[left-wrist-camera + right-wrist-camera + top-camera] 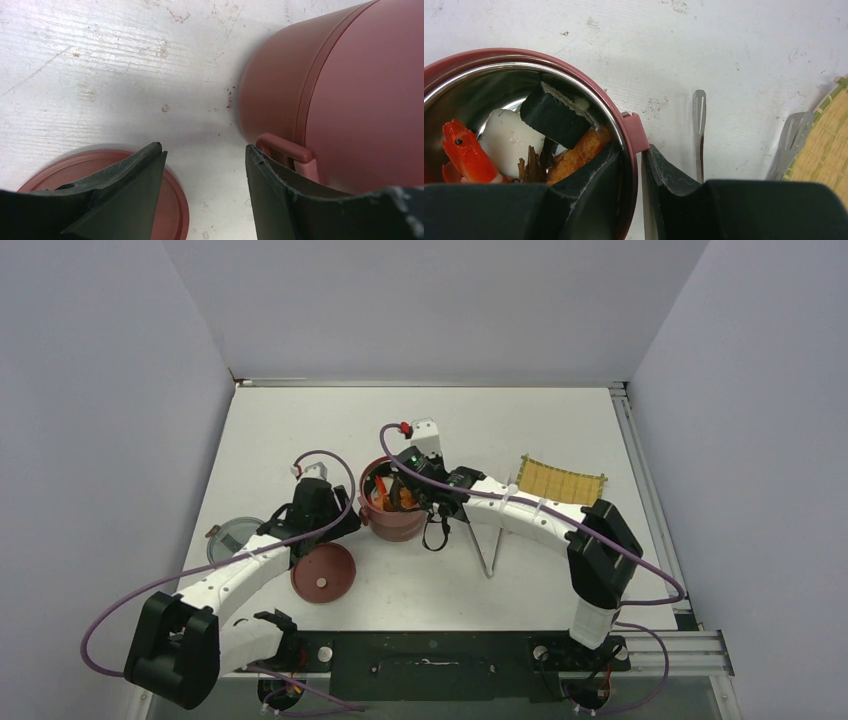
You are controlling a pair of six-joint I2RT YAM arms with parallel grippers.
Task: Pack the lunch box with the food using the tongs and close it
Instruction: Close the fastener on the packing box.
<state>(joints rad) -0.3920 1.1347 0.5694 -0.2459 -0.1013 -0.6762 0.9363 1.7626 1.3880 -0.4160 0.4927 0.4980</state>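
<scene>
- We see the right pincer (630, 150) pinching the wall of the lunch box (623, 131) — one finger inside the steel bowl, the other outside, right by the latch tab.
- The lunch box stands open near the middle of the counter (520, 430).
- The food lies inside it: a red shrimp-shaped piece (466, 150), a white piece (509, 135), a dark-wrapped roll (554, 115) and an orange fried piece (576, 155).
- The left pincer (205, 155) is spread, with only bare counter between its fingers. One finger hangs over the flat dark-red lid (176, 210), the other sits near the box's outer wall.
- The tongs (699, 150) lie on the counter to the box's right, held by neither pincer — their far tip is just beside the yellow woven mat (829, 140).
</scene>
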